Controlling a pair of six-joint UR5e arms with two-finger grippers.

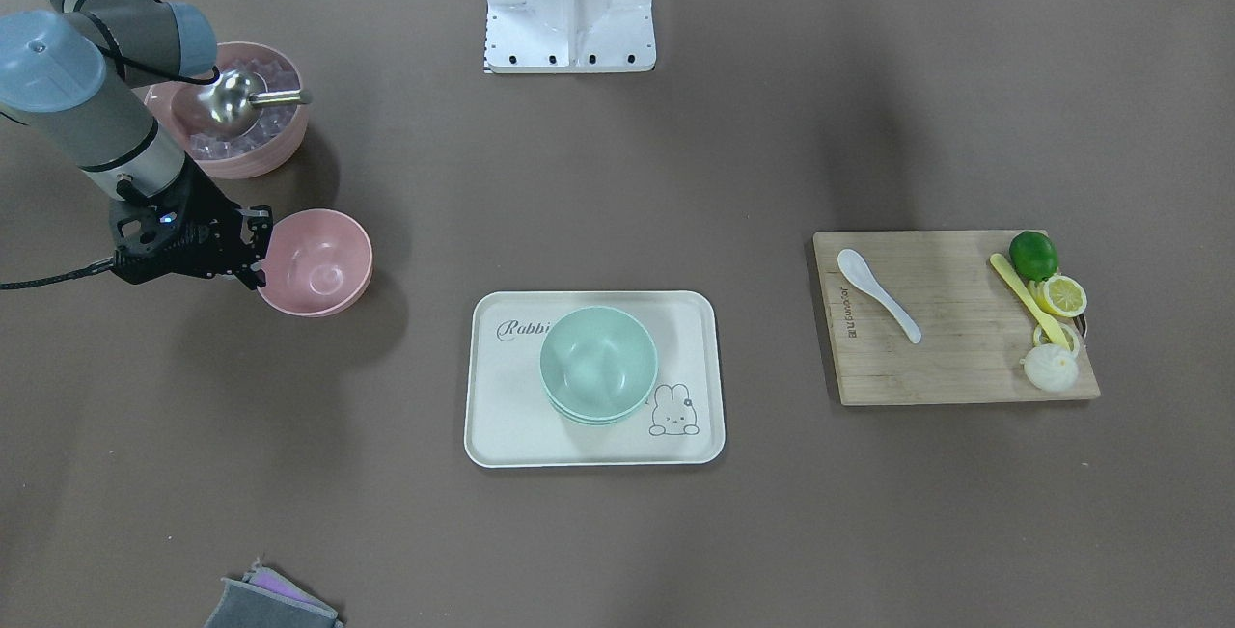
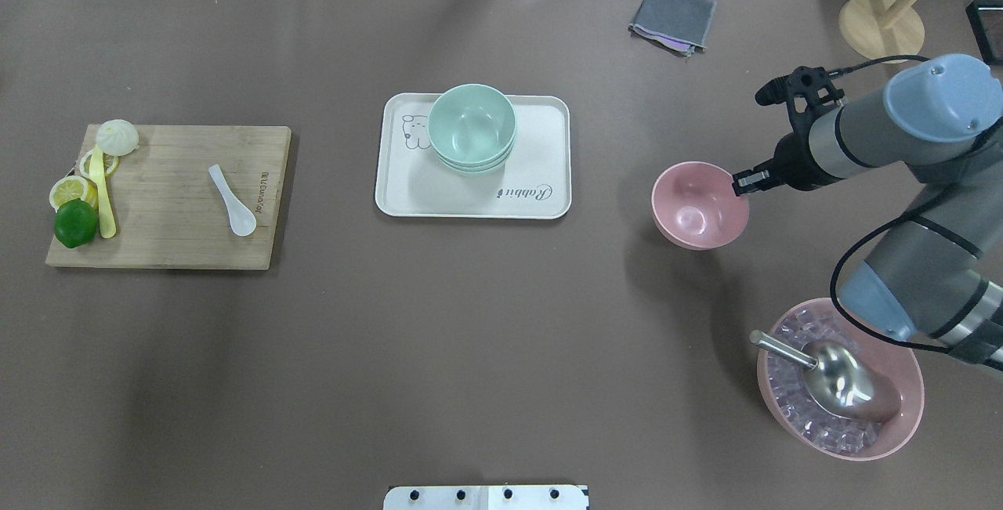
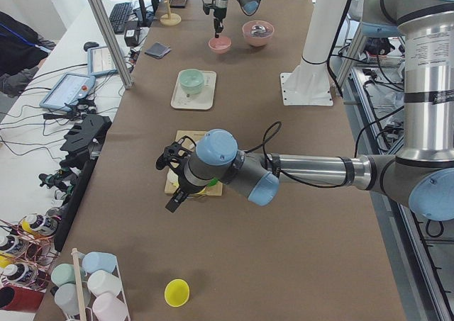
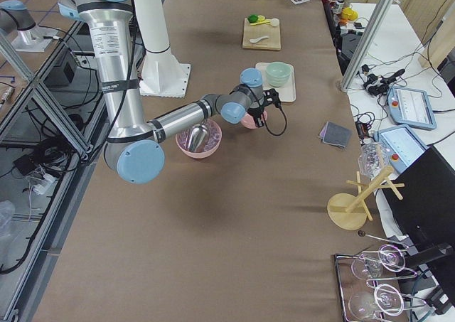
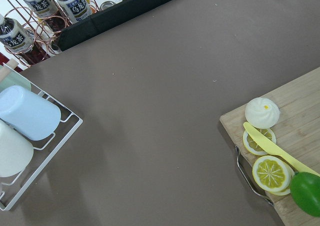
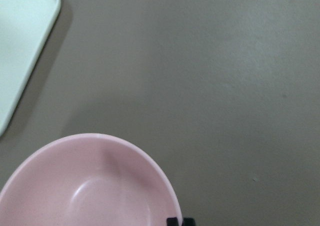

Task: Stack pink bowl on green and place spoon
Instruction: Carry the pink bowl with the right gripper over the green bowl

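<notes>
The pink bowl [image 2: 700,204] is held up right of the white tray [image 2: 470,200], also seen in the front view [image 1: 318,261]. My right gripper [image 2: 740,181] is shut on its rim on the side away from the tray; the right wrist view shows the rim [image 6: 150,161] between the two fingertips. The green bowl [image 2: 472,126] stands upright on the tray's far half. The white spoon [image 2: 233,199] lies on the wooden cutting board [image 2: 172,244] at the left. My left gripper [image 3: 172,202] hovers by the board's outer end; I cannot tell whether it is open or shut.
A large pink bowl of ice [image 2: 838,377] with a metal scoop stands near the right arm. A lime [image 2: 75,222], lemon slices, a yellow knife and a bun [image 2: 117,136] lie on the board. A grey cloth [image 2: 672,18] lies far right. A cup rack [image 5: 30,121] stands beyond the board.
</notes>
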